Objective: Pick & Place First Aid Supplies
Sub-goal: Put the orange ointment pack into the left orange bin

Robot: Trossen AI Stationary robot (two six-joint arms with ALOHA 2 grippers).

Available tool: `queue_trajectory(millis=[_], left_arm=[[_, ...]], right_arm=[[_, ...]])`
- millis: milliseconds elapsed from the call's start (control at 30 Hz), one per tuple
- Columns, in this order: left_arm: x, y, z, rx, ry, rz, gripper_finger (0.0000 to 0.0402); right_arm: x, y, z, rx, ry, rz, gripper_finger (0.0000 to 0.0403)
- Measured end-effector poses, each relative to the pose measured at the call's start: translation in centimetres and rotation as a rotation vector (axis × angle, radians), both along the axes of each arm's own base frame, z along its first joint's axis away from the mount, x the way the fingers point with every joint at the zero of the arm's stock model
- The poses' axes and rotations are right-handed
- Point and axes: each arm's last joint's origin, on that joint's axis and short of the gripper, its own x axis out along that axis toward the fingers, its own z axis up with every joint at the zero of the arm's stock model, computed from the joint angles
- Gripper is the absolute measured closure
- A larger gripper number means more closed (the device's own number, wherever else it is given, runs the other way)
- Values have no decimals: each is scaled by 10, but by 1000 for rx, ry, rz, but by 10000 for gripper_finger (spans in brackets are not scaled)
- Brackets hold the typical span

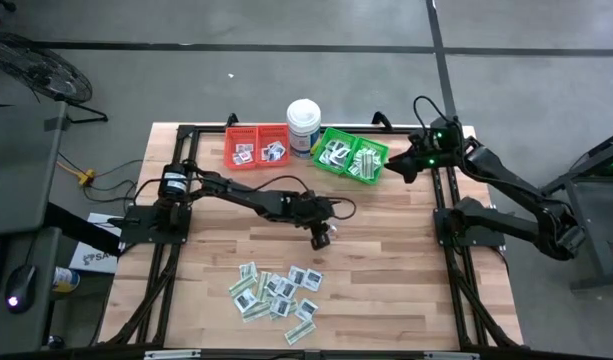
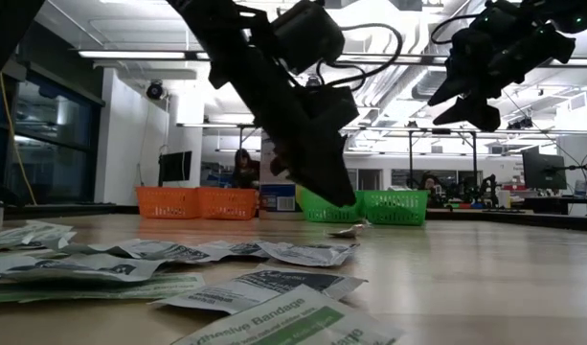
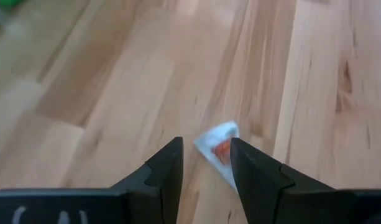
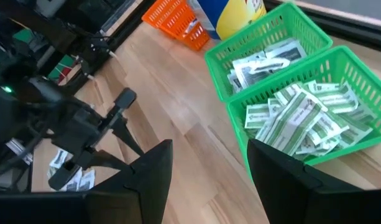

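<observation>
packets (image 2: 274, 316) loose in front | left pincer (image 3: 206, 163) angled down, part-open over one packet (image 3: 220, 149), none gripped | right pincer (image 4: 209, 180) raised, half open, empty

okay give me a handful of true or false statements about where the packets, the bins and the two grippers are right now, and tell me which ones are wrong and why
1. A loose pile of packets lies on the near part of the table. True.
2. The green bins are empty. False: both compartments hold packets, as the right wrist view shows.
3. The left gripper is over the middle of the table, with a small white packet just beyond its fingers. True.
4. The right gripper is down among the loose pile. False: it hangs up beside the green bins, its jaws open and empty.
5. The white tub stands between the red bins and the green bins. True.
</observation>
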Motion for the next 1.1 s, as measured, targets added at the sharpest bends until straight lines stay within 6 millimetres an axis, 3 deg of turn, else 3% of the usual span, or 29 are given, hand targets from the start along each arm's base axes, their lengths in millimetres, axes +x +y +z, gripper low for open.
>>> queue_trajectory(millis=[433, 867, 1100], left_arm=[[12, -3, -27, -53, 41, -30, 270], [12, -27, -61, -11, 130, -63, 270], [9, -33, -64, 15, 156, -53, 292]], right_arm=[[-1, 1, -1, -3, 14, 20, 201], [-1, 1, -2, -8, 17, 23, 201], [-1, 1, -2, -8, 17, 22, 201]])
